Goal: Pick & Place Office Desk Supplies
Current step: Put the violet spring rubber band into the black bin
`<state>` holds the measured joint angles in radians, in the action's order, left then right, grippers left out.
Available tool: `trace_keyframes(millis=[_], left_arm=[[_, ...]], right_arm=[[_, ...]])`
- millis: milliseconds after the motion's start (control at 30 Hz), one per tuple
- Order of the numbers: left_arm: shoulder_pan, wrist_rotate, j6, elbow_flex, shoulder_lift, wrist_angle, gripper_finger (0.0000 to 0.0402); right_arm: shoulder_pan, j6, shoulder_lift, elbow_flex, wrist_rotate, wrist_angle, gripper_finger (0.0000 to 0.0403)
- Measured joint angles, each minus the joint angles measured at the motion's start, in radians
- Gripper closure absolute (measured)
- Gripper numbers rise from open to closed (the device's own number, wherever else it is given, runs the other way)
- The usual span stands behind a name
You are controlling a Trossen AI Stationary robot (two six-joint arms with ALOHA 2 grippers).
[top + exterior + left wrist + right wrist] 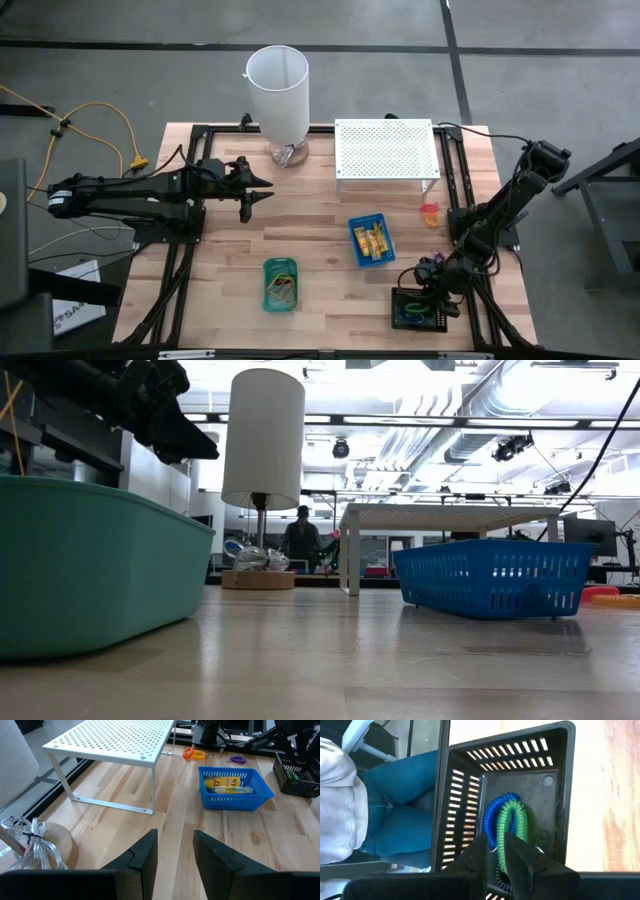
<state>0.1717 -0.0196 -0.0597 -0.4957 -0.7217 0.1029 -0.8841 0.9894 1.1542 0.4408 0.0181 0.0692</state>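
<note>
The right gripper (501, 851) hangs over the black tray (555, 780) at the table's front right corner, its two fingers (476, 854) only a narrow gap apart and pointing down into the tray. Between the fingertips and the tray floor lie a blue coiled loop (494, 815) and a green coiled loop (516, 822), side by side; whether the tips pinch the coils or merely stand just above them cannot be told. In the high view the right arm (505, 205) reaches from its base at the table's right edge, folded down toward that tray. The left gripper (175, 855) is spread apart and holds nothing; the left arm (140, 190) lies stretched level over the table's left side, pointing toward the white perforated shelf (386, 150). Yellow packets (374, 240) sit in the blue tray (358, 226) near the middle, thin bands (282, 290) lie in the green tray (268, 268) at the front, and an orange loop (430, 212) rests on the wood beside the shelf's right leg.
</note>
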Motion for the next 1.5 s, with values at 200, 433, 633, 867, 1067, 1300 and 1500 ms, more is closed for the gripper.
trace_keyframes(millis=[200,433,633,867,1067,1300,1500], left_arm=[[0.0,0.0,0.0,0.0,0.0,0.0,0.0282],[0.0,0.0,0.0,0.0,0.0,0.0,0.0282],[0.0,0.0,0.0,0.0,0.0,0.0,0.0282],[0.0,0.0,0.0,0.0,0.0,0.0,0.0282],[0.0,0.0,0.0,0.0,0.0,0.0,0.0282],[0.0,0.0,0.0,0.0,0.0,0.0,0.0282],[0.0,0.0,0.0,0.0,0.0,0.0,0.0282]], right_arm=[[0.0,0.0,0.0,0.0,0.0,0.0,0.0353],[0.0,-0.002,0.0,0.0,-0.006,0.0,0.0353],[0.0,-0.118,-0.032,0.0,-0.027,-0.032,0.0353],[0.0,-0.207,-0.112,0.0,-0.102,0.033,0.0353],[0.0,-0.154,-0.162,0.0,-0.187,0.236,0.0353],[0.019,0.039,-0.197,0.0,-0.198,0.467,0.0353],[0.085,0.191,-0.199,0.0,-0.074,0.622,0.0353]])
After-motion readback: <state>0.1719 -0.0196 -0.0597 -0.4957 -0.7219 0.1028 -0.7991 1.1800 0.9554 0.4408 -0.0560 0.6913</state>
